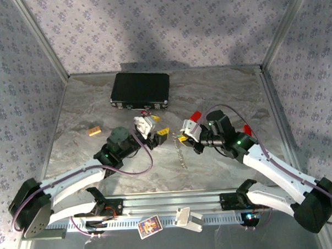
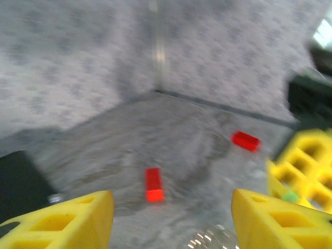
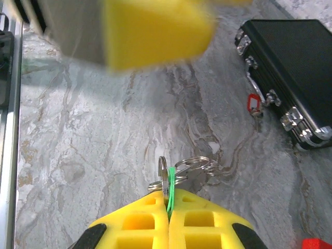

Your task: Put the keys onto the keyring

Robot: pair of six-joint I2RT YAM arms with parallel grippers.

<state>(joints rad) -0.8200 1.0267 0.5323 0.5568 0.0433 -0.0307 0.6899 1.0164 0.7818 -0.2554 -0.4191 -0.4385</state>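
Right wrist view: the right pincer (image 3: 167,199), pads pressed together, grips the green key (image 3: 168,182) edge-on by its plastic head, with the silvery links of the keyring (image 3: 193,167) bunched just beyond the fingertips. The red key (image 3: 253,104) lies on the marbled table (image 3: 78,135) just beside the black case (image 3: 295,62), well apart from the ring. From the top external camera, both arms reach in toward the middle of the table, forearms angled inward. The left pincer (image 1: 160,134) faces the right one at close quarters, and a length of chain trails from between them toward the near edge. The left pincer is spread wide and holds nothing. Keys and ring look light, hard and slick, the chain limp. The plastic heads likely offer the surest hold, and the loose links probably need steadying close to the rings.
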